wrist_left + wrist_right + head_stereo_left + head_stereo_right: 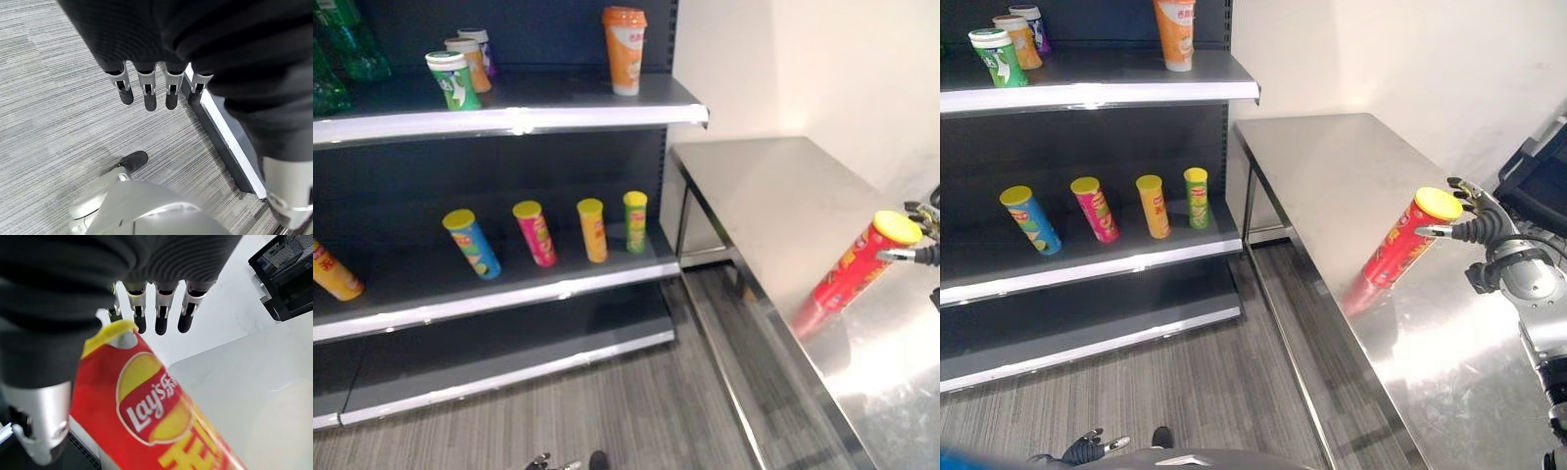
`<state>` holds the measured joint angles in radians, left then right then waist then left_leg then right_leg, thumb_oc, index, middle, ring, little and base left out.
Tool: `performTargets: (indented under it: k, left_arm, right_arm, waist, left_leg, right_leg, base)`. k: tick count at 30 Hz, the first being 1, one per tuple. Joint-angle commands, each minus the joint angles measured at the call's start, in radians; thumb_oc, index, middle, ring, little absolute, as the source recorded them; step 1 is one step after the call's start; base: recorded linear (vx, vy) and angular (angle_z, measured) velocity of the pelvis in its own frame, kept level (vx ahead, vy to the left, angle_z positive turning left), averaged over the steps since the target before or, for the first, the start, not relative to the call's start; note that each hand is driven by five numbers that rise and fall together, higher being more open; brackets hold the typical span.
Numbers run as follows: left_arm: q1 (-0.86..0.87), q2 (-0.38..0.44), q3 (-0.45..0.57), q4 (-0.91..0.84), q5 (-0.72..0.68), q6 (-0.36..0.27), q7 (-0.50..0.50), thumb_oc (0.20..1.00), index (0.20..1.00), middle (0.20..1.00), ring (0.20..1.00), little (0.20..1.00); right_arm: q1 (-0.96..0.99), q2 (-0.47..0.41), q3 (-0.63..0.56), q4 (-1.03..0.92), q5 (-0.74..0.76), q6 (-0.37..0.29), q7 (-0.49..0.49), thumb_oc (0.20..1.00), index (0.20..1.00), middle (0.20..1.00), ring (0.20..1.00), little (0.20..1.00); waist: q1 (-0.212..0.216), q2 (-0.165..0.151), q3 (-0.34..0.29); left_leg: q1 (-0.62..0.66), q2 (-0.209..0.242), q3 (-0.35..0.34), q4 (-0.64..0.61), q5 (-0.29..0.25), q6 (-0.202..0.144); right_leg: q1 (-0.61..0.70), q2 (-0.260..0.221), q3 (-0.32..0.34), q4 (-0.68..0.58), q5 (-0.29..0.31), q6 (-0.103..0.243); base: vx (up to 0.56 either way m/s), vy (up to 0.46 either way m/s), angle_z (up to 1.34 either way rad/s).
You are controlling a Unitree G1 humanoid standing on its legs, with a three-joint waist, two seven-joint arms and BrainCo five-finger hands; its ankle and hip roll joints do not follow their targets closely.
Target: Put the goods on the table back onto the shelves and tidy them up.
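A red chip can (1400,245) with a yellow lid stands on the steel table (1332,166) near its left edge. My right hand (1484,227) is at the can's top, with straight fingers (161,318) reaching past the lid and the thumb beside the can (156,421); the hand is open. The shelf unit (509,113) stands to the left. Its middle shelf holds blue (472,243), pink (535,233), orange (592,230) and green (635,221) cans. My left hand (146,88) hangs low over the floor, fingers straight.
The top shelf carries an orange cup (625,49), several smaller cups (453,78) and green bottles (347,39). An orange can (333,272) shows at the middle shelf's far left. A black object (1538,176) stands beyond the table's right edge.
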<state>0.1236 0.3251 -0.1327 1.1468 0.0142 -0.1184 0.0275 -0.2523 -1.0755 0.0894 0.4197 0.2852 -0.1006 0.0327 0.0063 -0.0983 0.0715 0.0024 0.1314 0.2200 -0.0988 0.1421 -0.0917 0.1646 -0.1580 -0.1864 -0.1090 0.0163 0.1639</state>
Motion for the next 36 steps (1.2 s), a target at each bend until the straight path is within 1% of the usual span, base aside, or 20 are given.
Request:
performTargets:
  k: [1, 8, 13, 18, 19, 20, 24, 27, 29, 31, 32, 33, 34, 35, 36]
  left_arm:
    - [-0.054, 0.017, -0.041, -0.004, -0.016, -0.005, 0.011, 1.000, 1.000, 1.000, 1.000, 1.000]
    - [-0.054, 0.017, -0.047, 0.001, -0.023, -0.005, 0.013, 1.000, 1.000, 1.000, 1.000, 1.000]
    - [-0.057, 0.017, -0.058, 0.006, -0.024, -0.004, 0.005, 1.000, 1.000, 1.000, 1.000, 1.000]
    - [-0.058, 0.019, -0.060, 0.013, -0.019, -0.004, -0.004, 1.000, 1.000, 1.000, 1.000, 1.000]
    - [-0.059, 0.019, -0.061, 0.013, -0.018, -0.004, -0.007, 1.000, 1.000, 1.000, 1.000, 1.000]
    - [-0.060, 0.019, -0.061, 0.013, -0.018, -0.004, -0.010, 1.000, 1.000, 1.000, 1.000, 1.000]
    - [-0.060, 0.017, -0.057, 0.009, -0.024, -0.004, -0.011, 1.000, 1.000, 1.000, 1.000, 1.000]
    - [-0.061, 0.017, -0.037, 0.012, -0.029, -0.003, -0.002, 1.000, 1.000, 1.000, 1.000, 1.000]
    - [-0.059, 0.016, -0.013, 0.010, -0.029, 0.001, 0.006, 1.000, 1.000, 1.000, 1.000, 1.000]
    - [-0.054, 0.015, 0.018, 0.002, -0.024, 0.001, 0.017, 1.000, 1.000, 1.000, 1.000, 1.000]
    - [-0.053, 0.013, 0.027, 0.002, -0.022, 0.000, 0.020, 1.000, 1.000, 1.000, 1.000, 1.000]
    - [-0.049, 0.011, 0.043, -0.002, -0.018, 0.000, 0.023, 1.000, 1.000, 1.000, 1.000, 1.000]
    - [-0.049, 0.013, 0.047, -0.003, -0.014, -0.001, 0.026, 1.000, 1.000, 1.000, 1.000, 1.000]
    - [-0.044, 0.017, 0.060, -0.023, -0.012, -0.004, 0.027, 1.000, 1.000, 1.000, 1.000, 1.000]
    - [-0.044, 0.019, 0.058, -0.023, -0.012, -0.003, 0.026, 1.000, 1.000, 1.000, 1.000, 1.000]
  right_arm:
    - [-0.147, -0.011, 0.024, 0.040, 0.044, -0.021, -0.017, 1.000, 1.000, 1.000, 1.000, 1.000]
    - [-0.203, -0.008, 0.076, 0.093, 0.051, -0.013, -0.009, 1.000, 1.000, 1.000, 1.000, 1.000]
    - [-0.250, -0.031, 0.173, 0.170, 0.036, 0.020, 0.046, 1.000, 1.000, 1.000, 1.000, 1.000]
    - [-0.249, -0.047, 0.217, 0.164, 0.048, 0.029, 0.097, 1.000, 1.000, 1.000, 1.000, 1.000]
    - [-0.249, -0.051, 0.228, 0.161, 0.051, 0.030, 0.106, 0.667, 0.667, 0.667, 0.667, 0.667]
    - [-0.247, -0.053, 0.235, 0.157, 0.053, 0.031, 0.112, 0.200, 0.200, 0.200, 0.200, 0.200]
    - [-0.236, -0.058, 0.223, 0.129, 0.054, 0.023, 0.104, 0.200, 0.200, 0.200, 0.200, 0.200]
    - [-0.181, -0.060, 0.149, 0.054, 0.031, 0.008, 0.070, 0.200, 0.200, 0.200, 0.200, 0.200]
    - [-0.091, -0.052, 0.034, -0.041, 0.001, -0.005, 0.028, 0.200, 0.200, 0.200, 0.200, 0.200]
    - [0.011, -0.023, -0.114, -0.153, -0.031, -0.031, -0.026, 0.200, 0.200, 0.200, 0.200, 0.200]
    - [0.038, -0.005, -0.161, -0.180, -0.036, -0.043, -0.045, 0.200, 0.200, 0.200, 0.200, 0.200]
    - [0.065, 0.022, -0.222, -0.230, -0.039, -0.065, -0.074, 0.200, 0.200, 0.200, 0.200, 0.200]
    - [0.100, 0.056, -0.277, -0.266, -0.048, -0.078, -0.098, 0.200, 0.200, 0.200, 0.200, 0.200]
    - [0.122, 0.111, -0.336, -0.329, -0.063, -0.111, -0.131, 0.200, 0.200, 0.200, 0.200, 0.200]
    - [0.129, 0.114, -0.342, -0.334, -0.065, -0.109, -0.131, 0.200, 0.200, 0.200, 0.200, 0.200]
  waist:
    - [0.057, -0.011, 0.026]
    - [0.063, -0.013, 0.028]
    - [0.066, -0.016, 0.031]
    - [0.066, -0.018, 0.033]
    - [0.066, -0.018, 0.033]
    - [0.066, -0.018, 0.033]
    - [0.061, -0.017, 0.034]
    - [0.053, -0.014, 0.033]
    - [0.048, -0.011, 0.031]
    - [0.043, -0.003, 0.031]
    - [0.042, -0.001, 0.031]
    - [0.035, 0.005, 0.031]
    - [0.039, 0.006, 0.031]
    - [0.038, 0.010, 0.039]
    - [0.040, 0.009, 0.039]
  left_leg:
    - [0.058, -0.020, -0.002, 0.024, -0.158, -0.002]
    - [0.056, -0.019, -0.005, 0.024, -0.156, -0.003]
    - [0.055, -0.019, -0.008, 0.024, -0.154, -0.004]
    - [0.055, -0.019, -0.009, 0.024, -0.154, -0.005]
    - [0.055, -0.018, -0.009, 0.024, -0.154, -0.006]
    - [0.056, -0.019, -0.009, 0.025, -0.154, -0.006]
    - [0.059, -0.018, -0.008, 0.026, -0.155, -0.007]
    - [0.062, -0.017, -0.006, 0.027, -0.157, -0.005]
    - [0.065, -0.016, -0.005, 0.028, -0.160, -0.004]
    - [0.066, -0.013, -0.006, 0.034, -0.165, -0.002]
    - [0.066, -0.012, -0.006, 0.037, -0.167, -0.002]
    - [0.064, -0.009, -0.009, 0.043, -0.169, -0.001]
    - [0.061, -0.006, -0.012, 0.056, -0.176, -0.001]
    - [0.040, -0.002, -0.021, 0.103, -0.189, 0.001]
    - [0.035, -0.001, -0.023, 0.110, -0.193, 0.001]
  right_leg:
    - [-0.068, -0.023, -0.029, 0.088, -0.051, -0.012]
    - [-0.069, -0.022, -0.031, 0.089, -0.052, -0.014]
    - [-0.073, -0.023, -0.030, 0.094, -0.053, -0.015]
    - [-0.073, -0.022, -0.028, 0.096, -0.053, -0.015]
    - [-0.073, -0.022, -0.029, 0.097, -0.054, -0.015]
    - [-0.073, -0.022, -0.027, 0.097, -0.055, -0.015]
    - [-0.074, -0.022, -0.026, 0.097, -0.054, -0.015]
    - [-0.074, -0.021, -0.023, 0.098, -0.056, -0.015]
    - [-0.072, -0.021, -0.021, 0.099, -0.058, -0.016]
    - [-0.070, -0.018, -0.018, 0.102, -0.065, -0.017]
    - [-0.070, -0.017, -0.018, 0.103, -0.067, -0.018]
    - [-0.071, -0.015, -0.015, 0.106, -0.072, -0.021]
    - [-0.070, -0.011, -0.014, 0.108, -0.078, -0.023]
    - [-0.073, -0.007, -0.005, 0.114, -0.088, -0.029]
    - [-0.074, -0.007, -0.006, 0.115, -0.089, -0.030]
  base:
    - [0.01, -0.001, 0.03]
    - [0.00, 0.000, 0.00]
    - [0.00, 0.000, 0.00]
    - [0.00, 0.000, 0.00]
    - [0.00, 0.000, 0.00]
    - [0.00, 0.000, 0.00]
    - [0.00, 0.000, 0.00]
    - [0.00, 0.000, 0.00]
    - [0.00, 0.000, 0.00]
    - [-0.01, -0.032, 0.02]
    - [0.00, -0.040, 0.01]
    - [0.00, -0.048, -0.01]
    - [-0.02, -0.080, -0.01]
    - [-0.03, -0.060, 0.01]
    - [-0.05, -0.062, 0.01]
